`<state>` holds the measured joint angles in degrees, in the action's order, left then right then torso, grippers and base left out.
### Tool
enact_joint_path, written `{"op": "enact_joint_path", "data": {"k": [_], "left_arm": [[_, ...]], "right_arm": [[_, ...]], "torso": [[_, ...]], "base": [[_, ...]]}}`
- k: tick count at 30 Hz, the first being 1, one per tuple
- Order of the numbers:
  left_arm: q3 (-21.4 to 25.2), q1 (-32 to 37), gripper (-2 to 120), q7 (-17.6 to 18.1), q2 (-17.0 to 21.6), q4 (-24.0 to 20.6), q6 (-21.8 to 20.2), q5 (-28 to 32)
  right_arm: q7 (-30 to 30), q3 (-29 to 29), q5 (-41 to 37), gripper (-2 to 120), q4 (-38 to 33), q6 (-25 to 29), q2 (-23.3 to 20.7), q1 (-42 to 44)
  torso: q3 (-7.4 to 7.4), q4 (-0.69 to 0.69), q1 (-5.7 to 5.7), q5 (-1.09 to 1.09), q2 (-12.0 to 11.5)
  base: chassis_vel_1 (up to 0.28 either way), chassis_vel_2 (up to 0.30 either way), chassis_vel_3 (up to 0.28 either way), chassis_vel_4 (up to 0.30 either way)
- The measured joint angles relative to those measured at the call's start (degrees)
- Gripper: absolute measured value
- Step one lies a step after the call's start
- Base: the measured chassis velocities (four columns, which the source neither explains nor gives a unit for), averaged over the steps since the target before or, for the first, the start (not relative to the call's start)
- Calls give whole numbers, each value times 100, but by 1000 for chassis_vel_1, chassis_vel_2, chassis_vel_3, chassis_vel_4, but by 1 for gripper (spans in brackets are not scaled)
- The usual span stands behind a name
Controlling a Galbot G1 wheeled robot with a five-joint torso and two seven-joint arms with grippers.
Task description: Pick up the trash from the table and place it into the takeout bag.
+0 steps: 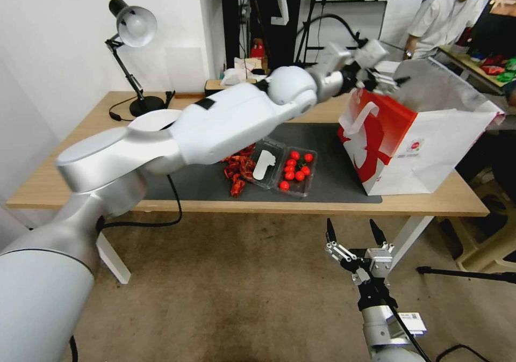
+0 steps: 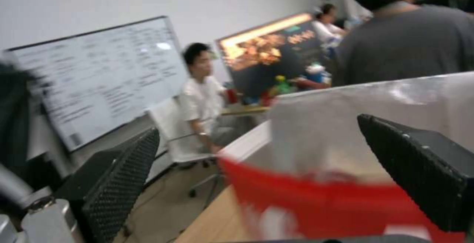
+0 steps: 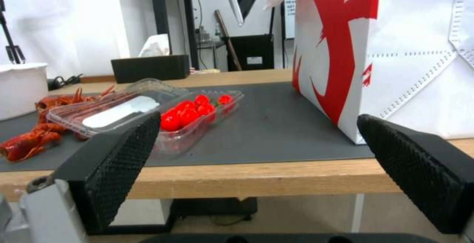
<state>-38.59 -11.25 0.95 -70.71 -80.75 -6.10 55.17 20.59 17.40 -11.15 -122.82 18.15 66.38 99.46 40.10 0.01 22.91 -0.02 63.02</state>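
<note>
Left claw (image 1: pixel 388 78) of mine hangs spread and empty above the open mouth of the boxy white takeout bag with red panel (image 1: pixel 414 147), which stands on the light-wood counter (image 1: pixel 64 179). Right claw (image 1: pixel 355 233), also spread and empty, waits low before the counter edge. Red crayfish shells (image 1: pixel 238 169) and a clear clamshell tray of tomatoes (image 1: pixel 293 171) lie on the grey mat (image 1: pixel 328 174).

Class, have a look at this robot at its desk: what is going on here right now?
The robot's left hand is stretched out over the open top of the takeout bag, fingers open with nothing between them. The right hand hangs open just off the front edge of the table, idle. On the grey mat sit a clear box of cherry tomatoes and red crayfish shells.
</note>
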Motion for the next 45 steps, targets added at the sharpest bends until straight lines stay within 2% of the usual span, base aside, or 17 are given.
{"op": "enact_joint_path", "data": {"k": [6,9,11,13,15,16,19,20,22,23,25,29,31,33,35,41,45], "left_arm": [[1110,1263,100,82,1242,-1342,-132,-245],[1374,1594,100,77,1533,-1677,-134,-356],[1935,2291,100,70,1909,-2167,-133,-595],[2035,2406,100,74,1952,-2226,-133,-637],[2841,3385,100,218,2229,-2684,-150,-968],[2841,3385,100,218,2229,-2684,-150,-968],[3968,4711,100,316,2428,-3154,-517,-1609],[3968,4711,100,316,2428,-3154,-517,-1609],[4609,5539,100,397,2539,-3458,-500,-1952],[4609,5539,100,397,2539,-3458,-500,-1952],[5210,6498,100,421,2498,-3711,-365,-2172],[5586,7275,100,418,2304,-3823,-126,-2377],[6177,8336,100,403,1933,-3922,213,-2900],[6262,8476,100,401,1872,-3937,242,-2962],[6759,9409,100,402,1427,-3972,634,-3315],[7107,10338,100,404,746,-3790,1297,-3539],[7102,10532,100,403,501,-3678,1553,-3638]], "right_arm": [[-10,-4,16,100,-60,-1,-8,27],[-11,-12,26,100,-74,-14,-13,25],[-12,-51,66,100,-91,-44,1,21],[-13,-57,73,100,-93,-46,6,21],[-13,-94,130,100,-104,-57,47,34],[-13,-94,130,100,-104,-57,47,34],[-16,-111,183,100,-129,-62,95,93],[-16,-111,183,100,-129,-62,95,93],[-31,-113,211,100,-147,-63,111,129],[-31,-113,211,100,-147,-63,111,129],[-56,-116,217,100,-181,-63,118,135],[-61,-118,217,100,-202,-63,127,119],[-63,-121,217,100,-231,-63,121,106],[-64,-121,217,100,-237,-63,119,107],[-67,-107,217,100,-273,-65,98,113],[-35,-89,263,100,-298,-106,64,106],[0,-73,313,100,-249,-147,26,55]], "torso": [[0,2,0,-4,0],[0,0,0,2,0],[0,-2,0,0,0],[0,-1,0,-1,0],[0,-2,0,0,1],[0,-2,0,0,1],[0,1,0,-1,0],[0,1,0,-1,0],[-1,1,0,2,1],[-1,1,0,2,1],[-1,-2,0,3,1],[0,-1,0,-1,1],[0,-1,0,4,1],[-1,-1,0,3,1],[0,0,1,2,1],[0,-2,0,4,1],[0,0,0,3,1]], "base": [[0,0,0,0],[0,0,0,0],[0,0,0,0],[0,0,0,0],[0,0,0,0],[0,0,0,0],[0,0,0,0],[0,0,0,0],[0,0,0,0],[0,0,0,0],[0,0,0,0],[0,0,0,0],[0,0,0,0],[0,0,0,0],[0,0,0,0],[0,0,0,0],[0,0,0,0]]}}
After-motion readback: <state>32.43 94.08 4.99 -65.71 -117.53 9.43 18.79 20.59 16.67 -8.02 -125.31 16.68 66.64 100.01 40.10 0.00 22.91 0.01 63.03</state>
